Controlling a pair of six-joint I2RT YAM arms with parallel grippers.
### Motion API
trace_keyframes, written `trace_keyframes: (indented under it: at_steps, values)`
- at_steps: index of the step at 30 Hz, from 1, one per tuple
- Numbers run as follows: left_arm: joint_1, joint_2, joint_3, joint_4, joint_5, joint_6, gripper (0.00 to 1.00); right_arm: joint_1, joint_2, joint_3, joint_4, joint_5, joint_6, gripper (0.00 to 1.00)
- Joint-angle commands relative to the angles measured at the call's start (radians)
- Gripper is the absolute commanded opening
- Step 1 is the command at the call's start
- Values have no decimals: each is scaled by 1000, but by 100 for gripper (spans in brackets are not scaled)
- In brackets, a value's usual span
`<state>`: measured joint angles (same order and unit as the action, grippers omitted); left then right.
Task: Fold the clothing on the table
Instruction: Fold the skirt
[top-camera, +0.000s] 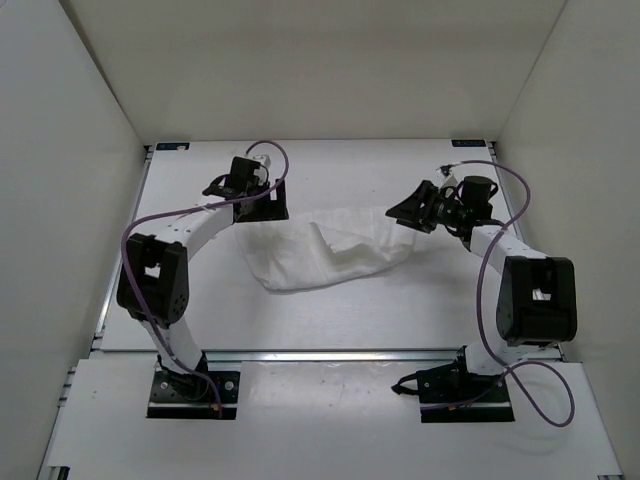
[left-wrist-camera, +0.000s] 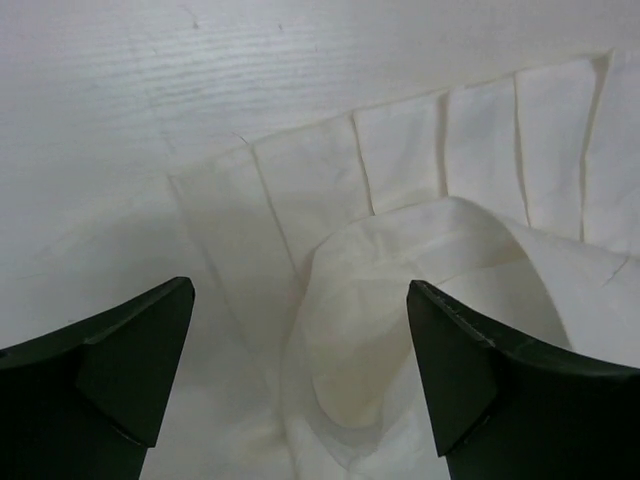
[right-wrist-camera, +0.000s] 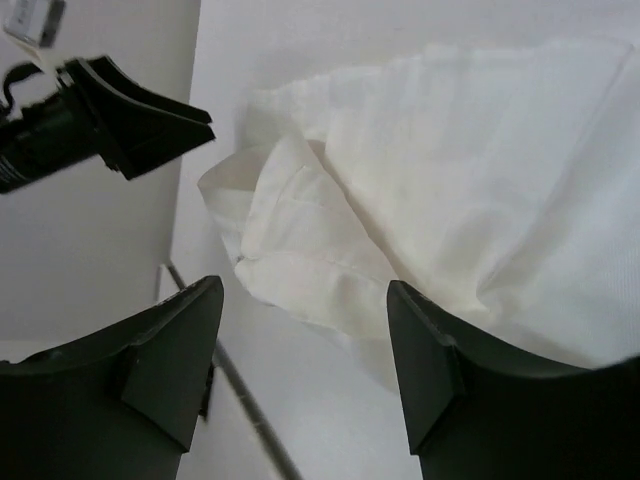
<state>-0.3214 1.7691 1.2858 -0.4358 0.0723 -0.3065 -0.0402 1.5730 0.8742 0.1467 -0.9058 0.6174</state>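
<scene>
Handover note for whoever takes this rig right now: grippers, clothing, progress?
Left gripper: open, above the clothing's left end, holding nothing.
Right gripper: open, above its right end, holding nothing.
Clothing: crumpled across the middle of the table, a flap turned over itself.
Done: a rough partial fold at most.
Left: smooth it and finish folding.

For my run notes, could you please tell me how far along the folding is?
Done: the clothing shows one loose fold-over but lies rumpled on the table. In hand: nothing; the left end effector and right end effector stand open at its ends. Left: flatten it and finish folding.
</scene>
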Motion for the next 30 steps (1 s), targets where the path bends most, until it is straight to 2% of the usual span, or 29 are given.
trace_keyframes:
  at_steps: [1, 3, 4, 5, 6, 7, 8, 9, 11, 15, 19, 26, 30]
  values:
    - [27, -144, -23, 20, -69, 6, 99, 66, -56, 19, -33, 7, -177, 63]
    - [28, -250, -92, 35, -69, -14, 97, 121, -103, 14, -96, 60, -270, 57]
    - [18, -313, -141, 43, -71, -16, 94, 135, -129, 3, -129, 71, -292, 41]
    - [12, -342, -188, 48, -71, -34, 86, 166, -137, -1, -145, 88, -318, 23]
    - [-7, -400, -241, 61, -69, -57, 81, 198, -146, -23, -169, 105, -332, 13]
    - [-21, -455, -265, 74, -48, -72, 64, 212, -177, -27, -191, 107, -340, 9]
    - [-27, -477, -316, 87, -26, -94, 47, 239, -206, -56, -196, 132, -344, 0]
    - [-57, -523, -362, 100, -25, -115, 37, 276, -223, -88, -200, 163, -357, 0]
    - [-77, -574, -440, 146, 12, -158, 0, 338, -271, -133, -200, 214, -374, 1]
    - [-120, -580, -549, 253, 92, -232, 0, 444, -298, -196, -214, 306, -419, 0]
    - [-143, -489, -577, 351, 118, -269, 0, 436, -219, -189, -197, 315, -418, 0]
    - [-122, -245, -485, 473, 133, -301, 0, 419, 16, 32, -196, 320, -469, 0]
    - [-116, -125, -399, 473, 101, -304, 0, 393, 165, 173, -208, 309, -461, 0]
